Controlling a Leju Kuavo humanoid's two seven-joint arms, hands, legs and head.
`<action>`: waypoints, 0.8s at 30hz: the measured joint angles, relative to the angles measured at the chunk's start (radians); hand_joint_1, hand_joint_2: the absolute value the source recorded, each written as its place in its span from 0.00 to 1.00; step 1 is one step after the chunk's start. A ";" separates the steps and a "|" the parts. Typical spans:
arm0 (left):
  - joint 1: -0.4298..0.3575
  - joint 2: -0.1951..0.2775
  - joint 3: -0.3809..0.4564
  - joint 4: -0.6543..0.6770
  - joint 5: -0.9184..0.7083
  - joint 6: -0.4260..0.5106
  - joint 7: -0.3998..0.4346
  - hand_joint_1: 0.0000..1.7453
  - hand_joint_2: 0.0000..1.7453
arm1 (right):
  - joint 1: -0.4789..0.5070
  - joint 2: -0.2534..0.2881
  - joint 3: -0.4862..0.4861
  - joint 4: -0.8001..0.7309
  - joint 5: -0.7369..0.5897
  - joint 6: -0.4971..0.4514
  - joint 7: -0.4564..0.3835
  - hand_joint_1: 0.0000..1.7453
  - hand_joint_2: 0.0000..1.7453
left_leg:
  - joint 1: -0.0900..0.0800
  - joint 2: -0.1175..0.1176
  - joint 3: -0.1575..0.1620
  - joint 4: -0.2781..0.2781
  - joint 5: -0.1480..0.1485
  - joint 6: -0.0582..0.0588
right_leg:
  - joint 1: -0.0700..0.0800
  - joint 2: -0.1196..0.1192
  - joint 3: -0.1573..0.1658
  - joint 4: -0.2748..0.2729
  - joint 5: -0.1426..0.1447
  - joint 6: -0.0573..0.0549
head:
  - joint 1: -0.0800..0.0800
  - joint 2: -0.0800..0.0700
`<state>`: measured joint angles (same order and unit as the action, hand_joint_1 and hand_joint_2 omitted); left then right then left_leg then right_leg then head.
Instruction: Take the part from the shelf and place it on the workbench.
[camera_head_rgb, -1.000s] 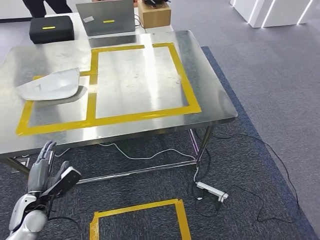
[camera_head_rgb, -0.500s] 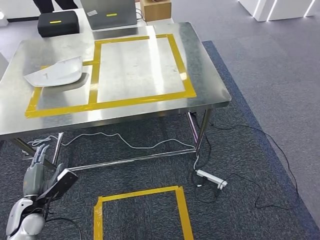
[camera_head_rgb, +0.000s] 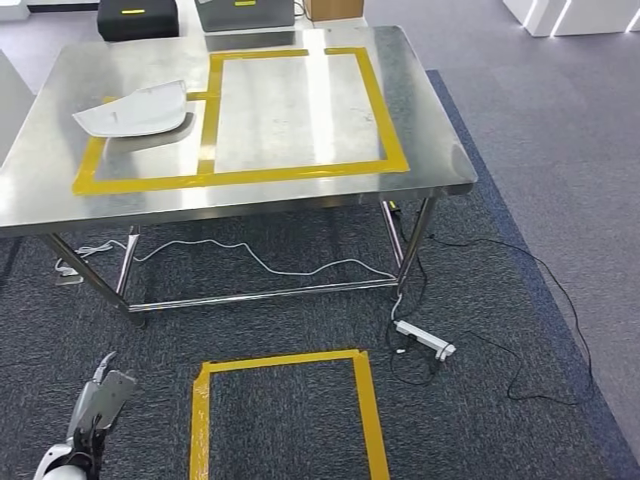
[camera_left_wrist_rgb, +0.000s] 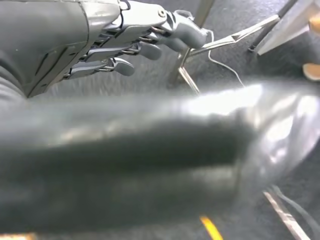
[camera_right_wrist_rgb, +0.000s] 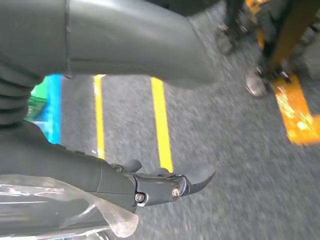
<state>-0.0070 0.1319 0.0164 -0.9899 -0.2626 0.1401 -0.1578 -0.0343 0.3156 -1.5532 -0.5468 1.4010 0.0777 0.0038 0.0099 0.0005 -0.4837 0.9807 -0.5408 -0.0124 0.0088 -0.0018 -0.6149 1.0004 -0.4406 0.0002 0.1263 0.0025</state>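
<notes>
With the white part (camera_head_rgb: 132, 108) lying inside the workbench's (camera_head_rgb: 445, 170) far-left taped box, both hands hang empty, the left hand (camera_head_rgb: 102, 398) with fingers apart, the right hand (camera_right_wrist_rgb: 166, 182) likewise loose.

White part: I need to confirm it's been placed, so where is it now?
In the head view, the white part lies at the workbench's far left, over the smaller yellow-taped box.

The part (camera_head_rgb: 133, 109) is a white, flat, curved panel, broad at its right end and tapering to a point at the left. It lies on the workbench (camera_head_rgb: 45, 170), at the far left of the top, over the far edge of the smaller left yellow-taped box. The workbench is a steel table on metal legs, its top marked with yellow tape.
</notes>
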 joint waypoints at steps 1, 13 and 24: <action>0.010 -0.009 0.018 0.011 0.020 -0.003 -0.021 0.00 0.00 | 0.000 0.001 0.000 -0.004 0.002 -0.004 -0.007 0.00 0.00 | -0.002 0.000 0.000 0.000 0.001 0.002 | -0.002 0.000 0.000 -0.001 0.002 0.003 | 0.003 0.000; -0.006 -0.073 0.110 0.289 0.048 -0.055 -0.052 0.00 0.00 | -0.001 -0.009 0.019 0.049 0.063 -0.009 -0.005 0.00 0.00 | -0.013 0.000 -0.001 0.001 0.009 0.017 | -0.013 -0.002 0.001 -0.005 0.013 0.016 | 0.008 0.000; -0.052 -0.148 0.101 0.631 -0.016 -0.015 -0.006 0.00 0.00 | -0.016 -0.062 0.043 0.198 0.089 -0.114 0.010 0.00 0.00 | -0.013 0.000 -0.001 0.001 0.011 0.019 | -0.014 -0.002 0.001 -0.005 0.016 0.018 | 0.007 0.000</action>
<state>-0.0588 -0.0158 0.1179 -0.3590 -0.2782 0.1253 -0.1633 -0.0508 0.2539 -1.5105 -0.3492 1.4898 -0.0362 0.0138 -0.0032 0.0004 -0.4851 0.9820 -0.5296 0.0066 -0.0049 -0.0035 -0.6143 0.9954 -0.4246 0.0179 0.1337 0.0027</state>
